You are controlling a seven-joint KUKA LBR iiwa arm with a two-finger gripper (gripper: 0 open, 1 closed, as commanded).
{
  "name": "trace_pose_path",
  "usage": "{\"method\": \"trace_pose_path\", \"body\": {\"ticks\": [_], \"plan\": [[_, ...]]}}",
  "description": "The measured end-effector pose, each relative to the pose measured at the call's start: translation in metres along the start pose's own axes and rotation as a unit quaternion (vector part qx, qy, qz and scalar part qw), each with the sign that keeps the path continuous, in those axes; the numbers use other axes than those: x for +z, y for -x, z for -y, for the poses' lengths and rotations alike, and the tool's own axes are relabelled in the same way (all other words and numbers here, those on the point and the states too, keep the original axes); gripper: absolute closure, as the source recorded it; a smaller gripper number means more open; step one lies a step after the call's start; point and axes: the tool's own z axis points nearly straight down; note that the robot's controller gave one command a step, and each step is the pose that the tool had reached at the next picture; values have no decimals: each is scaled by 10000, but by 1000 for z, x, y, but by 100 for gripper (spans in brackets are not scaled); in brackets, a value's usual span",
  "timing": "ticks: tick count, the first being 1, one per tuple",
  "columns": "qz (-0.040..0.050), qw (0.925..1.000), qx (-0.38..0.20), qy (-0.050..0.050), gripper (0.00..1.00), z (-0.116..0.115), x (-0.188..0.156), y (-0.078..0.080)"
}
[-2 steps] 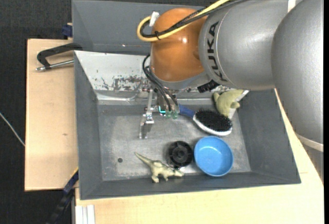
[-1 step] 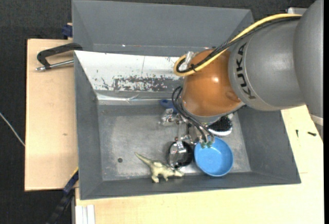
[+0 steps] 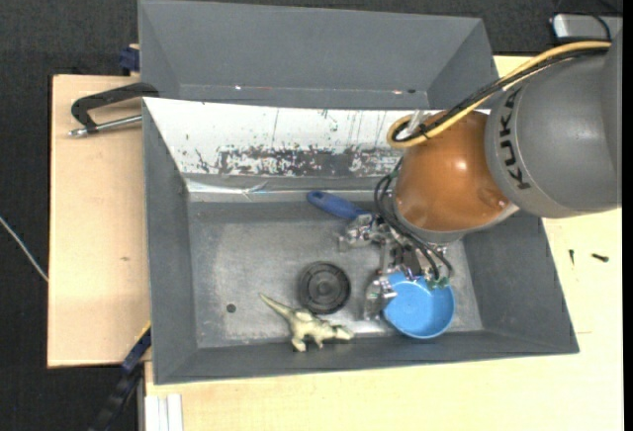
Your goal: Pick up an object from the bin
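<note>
Blue cup sits on the bin floor, near-right part, open side up, round rim facing the camera. It is close to the near wall and to the foot of the right wall. Hand is down inside the bin, right at the cup's left rim. Its metal parts overlap the cup's far-left edge; touching or just above, can't tell. Apart or together, can't tell either, since the wrist hardware and wiring cover it. Nothing is visibly clamped in it.

Orange cover on the wrist hangs over the far-right part of the floor, with the grey arm coming in from the right over the bin rim. A yellow and black cable loops from the cover's top along the arm.

Other items, all loose and spread out, no heap:
- black disc, round with a raised centre, mid floor, left of the hand, apart from the cup
- tan dinosaur toy, lying just nearer than the disc, by the near wall, tail pointing left
- blue-handled tool, lying at the foot of the far wall, far-left of the hand; its right end is lost among the metal parts under the cover
</note>
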Motion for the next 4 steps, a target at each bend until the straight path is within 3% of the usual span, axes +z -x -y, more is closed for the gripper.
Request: {"method": "trace_pose_path", "body": {"ticks": [1,2,3,4], "plan": [[-21,9923,-1238,3,0,-49,-30,-20],[19,9975,-713,8,0,-138,1,35],[51,9976,-691,10,100,-135,-2,36],[34,9803,-1976,-19,100,-79,-125,40]]}}
